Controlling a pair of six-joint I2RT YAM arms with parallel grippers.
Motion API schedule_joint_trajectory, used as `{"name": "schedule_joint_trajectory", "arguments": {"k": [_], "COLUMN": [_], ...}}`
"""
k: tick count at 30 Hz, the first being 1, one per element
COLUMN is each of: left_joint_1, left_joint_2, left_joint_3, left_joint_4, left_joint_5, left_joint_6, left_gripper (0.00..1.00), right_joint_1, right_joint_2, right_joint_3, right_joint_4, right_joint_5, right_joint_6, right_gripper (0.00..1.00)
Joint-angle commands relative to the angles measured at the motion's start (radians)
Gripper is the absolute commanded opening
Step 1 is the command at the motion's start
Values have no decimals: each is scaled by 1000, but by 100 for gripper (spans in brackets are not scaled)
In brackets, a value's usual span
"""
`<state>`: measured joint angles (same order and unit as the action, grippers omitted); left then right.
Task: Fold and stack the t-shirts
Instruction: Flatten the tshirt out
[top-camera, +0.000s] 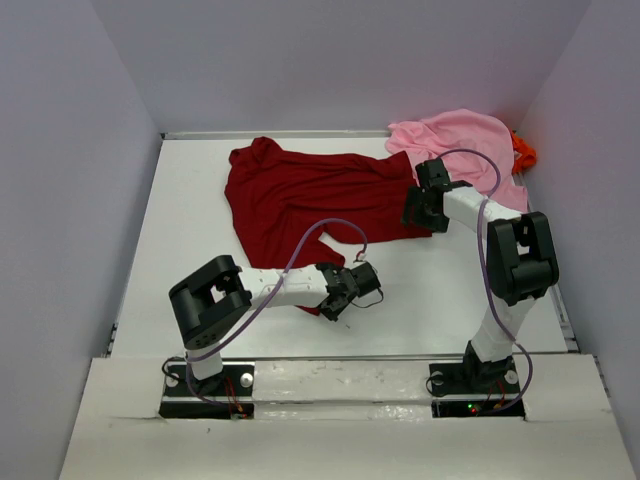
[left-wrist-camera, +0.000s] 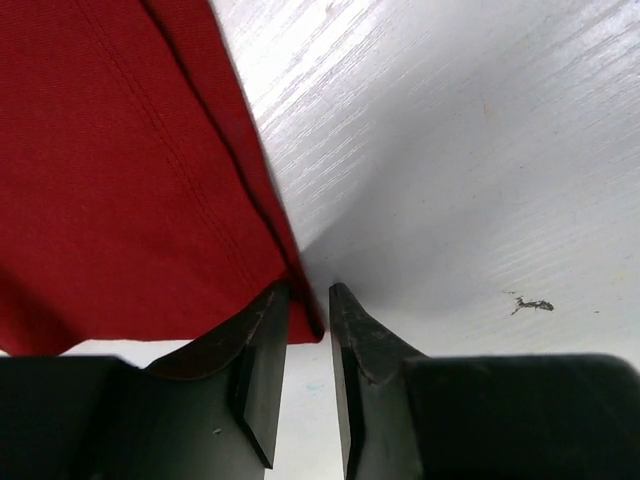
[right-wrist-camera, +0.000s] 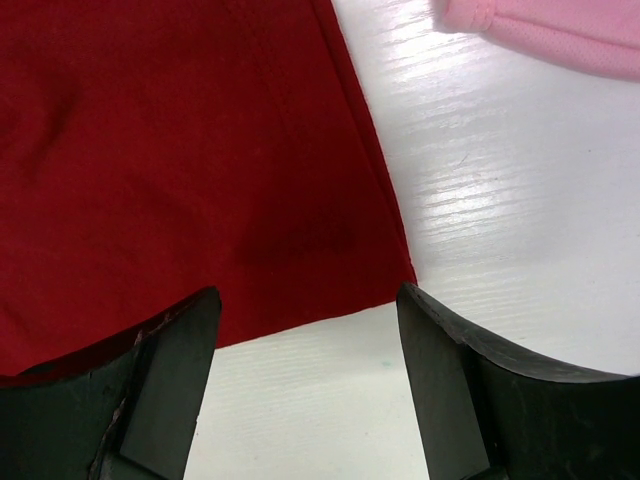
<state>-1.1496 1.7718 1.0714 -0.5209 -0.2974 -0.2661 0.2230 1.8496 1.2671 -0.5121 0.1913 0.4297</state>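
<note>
The dark red t-shirt (top-camera: 320, 195) lies spread and rumpled across the back middle of the table. A narrow strip of it reaches toward the front. My left gripper (top-camera: 345, 290) is low at the end of that strip. In the left wrist view its jaws stand narrowly apart around the shirt's hemmed corner (left-wrist-camera: 300, 315), with a thin gap still showing, so the left gripper (left-wrist-camera: 308, 290) is open. My right gripper (top-camera: 412, 212) hovers wide open over the red shirt's right lower corner (right-wrist-camera: 180, 150). The light pink t-shirt (top-camera: 460, 140) is bunched at the back right. The orange t-shirt (top-camera: 523, 152) peeks out behind it.
White walls close in the table on the left, back and right. The white tabletop (top-camera: 440, 300) shows bare between the arms and in front of the red shirt. The pink cloth's edge (right-wrist-camera: 560, 30) shows at the top right of the right wrist view.
</note>
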Motion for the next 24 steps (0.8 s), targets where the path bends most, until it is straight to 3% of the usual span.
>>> {"name": "schedule_joint_trajectory", "arguments": {"k": [1,4,5,8,16,24], "left_joint_1": [13,13,11,-12,-12,-12], "left_joint_2": [86,84,81,55,0,-17], "left_joint_3": [-54,-50,-45,-18,-13,-24], "left_joint_4": [-31,-42,-50,-108,-140,-108], "left_joint_5": [38,43,35,11,6,15], "left_joint_6": [-10,-9,-12,-22,-25,-13], "left_gripper": [36,45,55,65,68,68], "right_joint_1": [-1,-1,-1,-1,-1,-1], "right_joint_2": [-15,-4,-1,13,68,-73], "right_joint_3": [5,9,11,18,38,-32], "right_joint_4": [32,30,32,32,-35,-42], "right_joint_5": [-19,-29,-30,-42,25,66], "right_joint_6": [-9,-9,-9,-14,1,18], "right_gripper": [77,77,77,77,77,76]}}
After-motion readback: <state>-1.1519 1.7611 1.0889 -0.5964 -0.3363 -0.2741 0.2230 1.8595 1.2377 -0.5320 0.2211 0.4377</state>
